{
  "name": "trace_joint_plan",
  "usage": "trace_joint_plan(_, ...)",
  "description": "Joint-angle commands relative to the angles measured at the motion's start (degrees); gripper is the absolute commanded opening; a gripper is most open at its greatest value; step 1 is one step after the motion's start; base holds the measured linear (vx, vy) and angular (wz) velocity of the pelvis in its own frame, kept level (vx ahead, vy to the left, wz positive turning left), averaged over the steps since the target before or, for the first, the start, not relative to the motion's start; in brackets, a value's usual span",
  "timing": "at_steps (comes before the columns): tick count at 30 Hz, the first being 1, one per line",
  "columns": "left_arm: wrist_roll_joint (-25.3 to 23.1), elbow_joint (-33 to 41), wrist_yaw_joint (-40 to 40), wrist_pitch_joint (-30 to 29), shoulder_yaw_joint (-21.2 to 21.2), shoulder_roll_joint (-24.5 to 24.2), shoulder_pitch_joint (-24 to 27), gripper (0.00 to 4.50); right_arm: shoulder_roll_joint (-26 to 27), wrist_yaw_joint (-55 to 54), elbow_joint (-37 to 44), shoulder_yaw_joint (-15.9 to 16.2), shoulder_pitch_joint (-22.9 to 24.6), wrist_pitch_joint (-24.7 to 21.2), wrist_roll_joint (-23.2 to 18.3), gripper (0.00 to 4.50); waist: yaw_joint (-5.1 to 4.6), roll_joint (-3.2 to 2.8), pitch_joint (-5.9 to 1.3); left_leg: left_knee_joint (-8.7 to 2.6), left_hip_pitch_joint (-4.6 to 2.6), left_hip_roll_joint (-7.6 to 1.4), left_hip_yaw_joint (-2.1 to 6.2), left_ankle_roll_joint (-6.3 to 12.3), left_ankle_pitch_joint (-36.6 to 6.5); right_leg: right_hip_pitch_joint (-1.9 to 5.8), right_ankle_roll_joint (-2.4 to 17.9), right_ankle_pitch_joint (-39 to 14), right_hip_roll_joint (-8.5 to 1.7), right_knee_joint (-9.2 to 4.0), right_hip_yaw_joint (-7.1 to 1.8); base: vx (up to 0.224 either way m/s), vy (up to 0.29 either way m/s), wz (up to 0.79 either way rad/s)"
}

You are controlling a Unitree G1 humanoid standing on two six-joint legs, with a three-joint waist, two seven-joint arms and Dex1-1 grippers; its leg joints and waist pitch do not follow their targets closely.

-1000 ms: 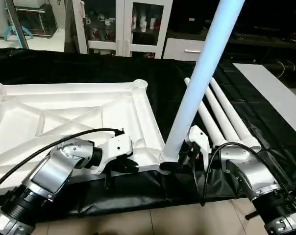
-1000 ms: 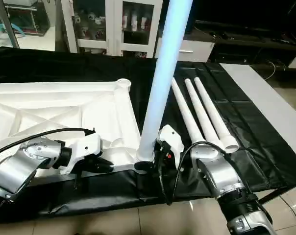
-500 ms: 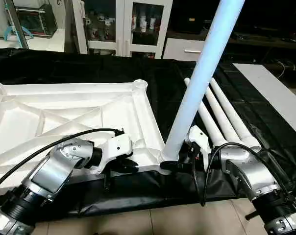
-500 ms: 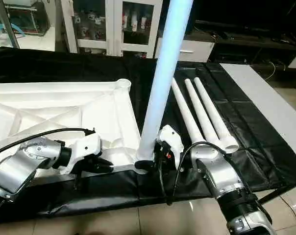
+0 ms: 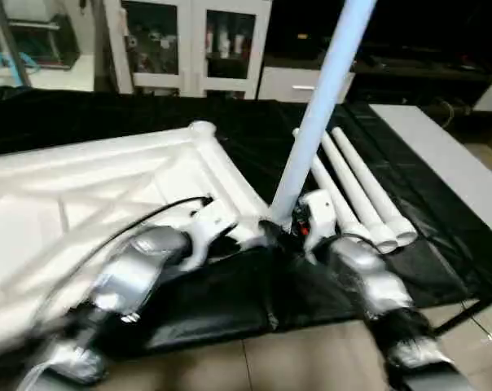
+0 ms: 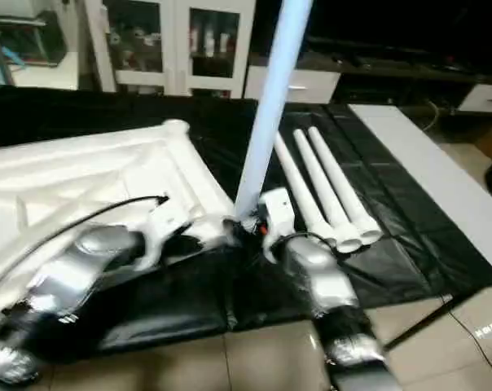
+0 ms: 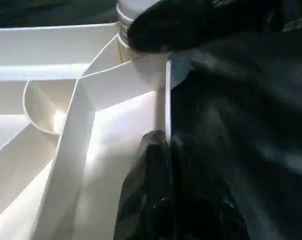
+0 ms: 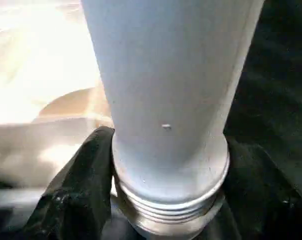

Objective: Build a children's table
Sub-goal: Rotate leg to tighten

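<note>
The children's table top [image 5: 107, 179] lies underside up on black cloth, its ribs showing. One white leg [image 5: 319, 106] stands upright, slightly leaning, at the top's near right corner. My right gripper [image 5: 280, 232] holds that leg at its base, with a black finger [image 8: 76, 190] on each side of the threaded end [image 8: 166, 200]. My left gripper [image 5: 246, 236] is shut on the top's thin rim [image 7: 167, 100], just beside the same corner socket [image 7: 131, 10]. Three more legs [image 5: 356, 191] lie side by side on the cloth to the right.
Black cloth [image 5: 254, 309] covers the work surface and hangs over its near edge above a tiled floor [image 5: 311, 358]. A white board [image 5: 441, 155] lies at the far right. Glass-door cabinets [image 5: 189, 41] stand behind.
The whole picture has shifted and blurred, so the camera moved. The table top now sits skewed, its far edge slanting, and the corner with the upright leg is farther from me.
</note>
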State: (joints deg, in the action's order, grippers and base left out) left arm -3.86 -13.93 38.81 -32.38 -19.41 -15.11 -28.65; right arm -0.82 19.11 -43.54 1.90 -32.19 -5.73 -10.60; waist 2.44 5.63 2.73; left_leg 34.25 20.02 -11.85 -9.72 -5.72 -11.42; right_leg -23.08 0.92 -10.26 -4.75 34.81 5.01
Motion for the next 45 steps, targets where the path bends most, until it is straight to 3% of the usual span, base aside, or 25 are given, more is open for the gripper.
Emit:
trace_joint_plan(1, -2.0, -5.9, -9.1, -1.2, 0.2, 3.9, -1.1, 0.0, 3.6, -7.6, -3.5, -0.6, -2.8, 2.9, 0.2, 2.72, -0.17, -0.96, -2.71, -4.87, -0.73, -1.37, 0.89, -2.57, -21.6, 1.05, 4.0, -29.7, -3.88, -6.0, -2.37, 0.0, 0.0, 0.0)
trace_joint_plan(2, -2.4, -6.6, -10.6, -1.0, 0.5, 4.6, -1.5, 0.0, 4.2, -9.6, -4.3, -1.0, -3.4, 3.7, 0.5, 2.72, -0.05, -0.86, -2.89, -4.69, -1.04, -1.29, 0.84, -2.34, -21.7, 1.01, 3.9, -29.1, -3.83, -6.07, -2.26, 0.0, 0.0, 0.0)
trace_joint_plan(4, -3.6, -8.7, -14.6, 0.1, 1.6, 6.6, -2.7, 0.0, 5.7, -13.0, -7.0, -2.7, -4.9, 6.1, 0.5, 2.72, -0.06, -0.64, -2.94, -4.84, -0.48, -1.36, 0.75, -1.86, -20.2, 1.26, 3.9, -27.2, -3.91, -5.74, -2.38, 0.0, 0.0, 0.0)
trace_joint_plan(8, -4.0, -9.8, -16.9, 0.8, 2.3, 8.3, -3.5, 0.0, 6.8, -16.2, -10.5, -4.1, -6.9, 9.3, 1.3, 2.72, 0.35, -0.4, -3.28, -4.79, -0.05, -1.49, 0.44, -1.21, -15.8, 1.48, 5.0, -21.1, -3.86, -4.88, -2.55, 0.0, 0.0, 0.0)
trace_joint_plan(9, -4.0, -9.7, -16.5, 0.8, 2.1, 8.2, -3.5, 0.0, 6.9, -16.3, -11.3, -4.3, -7.3, 10.1, 1.4, 2.72, 0.54, -0.44, -3.44, -4.72, 0.22, -1.52, 0.24, -0.77, -13.0, 1.76, 6.0, -16.4, -3.82, -4.2, -2.64, 0.0, 0.0, 0.0)
trace_joint_plan(14, -4.2, -9.7, -15.0, 2.3, 1.2, 7.1, -2.7, 0.0, 6.1, -15.3, -14.0, -3.5, -8.6, 12.6, 3.0, 2.72, 0.83, -0.59, -3.77, -4.3, 0.27, -1.34, -0.25, 0.95, -6.0, 2.46, 9.0, -4.9, -3.55, -2.7, -2.79, 0.045, -0.003, 0.0)
trace_joint_plan(15, -4.2, -9.7, -15.0, 2.3, 1.2, 7.1, -2.7, 0.0, 6.1, -15.3, -14.0, -3.5, -8.6, 12.6, 3.0, 2.72, 0.89, -0.59, -3.74, -4.3, 0.26, -1.34, -0.28, 1.14, -5.6, 2.5, 9.3, -4.4, -3.55, -2.64, -2.8, 0.0, 0.0, 0.0)
trace_joint_plan(16, -4.2, -9.8, -14.6, 2.8, 1.0, 6.9, -2.6, 0.0, 5.9, -13.0, -13.9, -4.0, -8.4, 13.9, 2.4, 3.28, 0.93, -0.8, -3.71, -4.33, 0.25, -1.34, -0.29, 1.32, -5.6, 2.56, 9.4, -4.1, -3.57, -2.63, -2.81, 0.0, 0.0, 0.0)
trace_joint_plan(19, -4.3, -10.0, -13.2, 3.8, 0.4, 6.5, -2.6, 0.0, 5.2, -9.8, -11.9, -4.1, -7.1, 16.0, 2.1, 3.49, 1.01, -0.68, -3.47, -4.46, 0.36, -1.48, -0.33, 1.52, -8.0, 2.64, 9.3, -7.3, -3.79, -3.15, -2.86, 0.0, 0.0, 0.0)
trace_joint_plan(23, -4.5, -10.4, -12.3, 5.2, 0.0, 6.2, -2.8, 0.0, 3.8, -6.8, -6.2, -3.8, -4.4, 14.7, 1.5, 3.84, 0.62, -0.68, -3.14, -4.82, 0.27, -1.55, -0.02, 0.4, -12.6, 2.35, 6.7, -16.2, -3.78, -4.23, -2.85, 0.0, 0.0, 0.0)
trace_joint_plan(26, -4.6, -12.4, -12.8, 8.2, 0.2, 6.3, -3.8, 0.0, 0.8, -2.0, 5.6, -1.8, 1.9, 11.4, 0.7, 3.84, 0.7, -0.91, -3.05, -5.04, 0.24, -1.61, 0.17, 0.31, -13.5, 2.33, 6.1, -16.9, -3.7, -4.42, -2.85, 0.0, 0.0, 0.0)
trace_joint_plan(30, -5.2, -16.0, -17.1, 12.8, 1.6, 7.4, -5.5, 0.0, -0.9, -0.1, 11.1, -1.7, 5.2, 9.8, 0.2, 3.84, 0.97, -0.84, -2.96, -5.11, 0.33, -1.44, 0.17, 0.95, -13.8, 2.32, 5.2, -17.3, -3.48, -4.86, -2.9, 0.0, 0.0, 0.0)
trace_joint_plan(31, -4.2, -17.5, -18.5, 14.5, 3.3, 8.2, -6.2, 0.44, -1.4, 0.1, 12.8, -1.9, 6.2, 9.2, 0.1, 3.85, 1.06, -0.95, -3.05, -5.11, 0.23, -1.52, 0.28, 0.76, -14.2, 2.27, 5.3, -18.3, -3.77, -4.78, -2.88, 0.0, 0.0, 0.0)
trace_joint_plan(33, -1.9, -18.8, -18.4, 16.3, 5.9, 9.4, -7.2, 0.55, -2.3, -0.2, 16.5, -2.7, 8.2, 7.8, -0.3, 3.85, 1.12, -0.96, -2.94, -5.05, 0.24, -1.36, 0.21, 0.95, -14.4, 2.22, 5.2, -19.6, -3.72, -5.27, -2.88, 0.0, 0.0, 0.0)
trace_joint_plan(35, -1.0, -18.0, -18.6, 16.4, 7.2, 9.7, -7.6, 0.73, -3.0, -0.2, 19.4, -3.1, 9.5, 6.4, -0.6, 3.85, 1.25, -1.39, -3.23, -5.07, 0.17, -1.65, 0.36, 0.82, -13.5, 2.24, 6.3, -16.8, -3.77, -4.77, -2.86, 0.0, 0.0, 0.0)
trace_joint_plan(37, -0.5, -17.1, -18.3, 16.2, 7.7, 9.4, -7.7, 0.9, -3.6, 0.5, 21.9, -2.9, 10.4, 4.8, -1.2, 3.85, 1.31, -1.29, -3.27, -5.02, 0.35, -1.65, 0.32, 1.04, -12.2, 2.47, 7.2, -12.9, -3.57, -4.36, -2.84, 0.0, 0.0, 0.0)
trace_joint_plan(39, 0.4, -13.8, -15.5, 17.1, 8.4, 7.3, -7.4, 0.95, -6.1, 3.3, 28.2, -1.5, 12.7, 1.0, -1.4, 3.85, 1.57, -1.67, -3.53, -4.77, 0.3, -1.76, 0.38, 1.77, -8.7, 2.84, 8.7, -6.8, -3.6, -3.68, -2.83, 0.0, 0.0, 0.0)
trace_joint_plan(41, 0.6, -12.1, -13.7, 17.1, 8.4, 5.7, -6.9, 1.12, -7.1, 4.7, 30.1, -0.9, 13.3, -0.3, -1.4, 3.85, 1.29, -1.61, -3.64, -4.5, 0.47, -1.62, 0.18, 2.75, -5.4, 2.98, 10.3, -1.3, -3.4, -2.97, -2.85, 0.0, 0.0, 0.0)
trace_joint_plan(43, 1.3, -6.9, -10.4, 13.6, 9.6, 1.8, -5.3, 1.26, -9.1, 7.7, 32.7, 0.2, 13.9, -2.6, -2.0, 3.85, 1.32, -1.76, -3.69, -4.32, 0.42, -1.61, 0.13, 3.34, -3.5, 3.22, 11.6, 0.9, -3.46, -2.51, -2.86, 0.0, 0.0, 0.0)
trace_joint_plan(44, 1.6, -4.5, -8.4, 12.3, 10.0, -0.3, -4.4, 1.26, -10.1, 9.2, 33.8, 0.9, 14.2, -3.3, -2.1, 3.85, 1.2, -1.88, -3.45, -4.35, 0.24, -1.59, -0.08, 3.62, -3.6, 2.97, 12.1, 1.0, -3.37, -2.65, -2.9, 0.0, 0.0, 0.0)
trace_joint_plan(45, 1.9, -2.1, -6.7, 11.3, 10.4, -2.4, -3.4, 1.26, -11.1, 10.4, 35.0, 1.6, 14.6, -4.0, -2.2, 3.85, 1.17, -1.68, -3.42, -4.4, 0.17, -1.7, -0.12, 3.5, -4.4, 3.0, 12.2, -0.6, -3.47, -2.73, -2.92, 0.0, 0.0, 0.0)
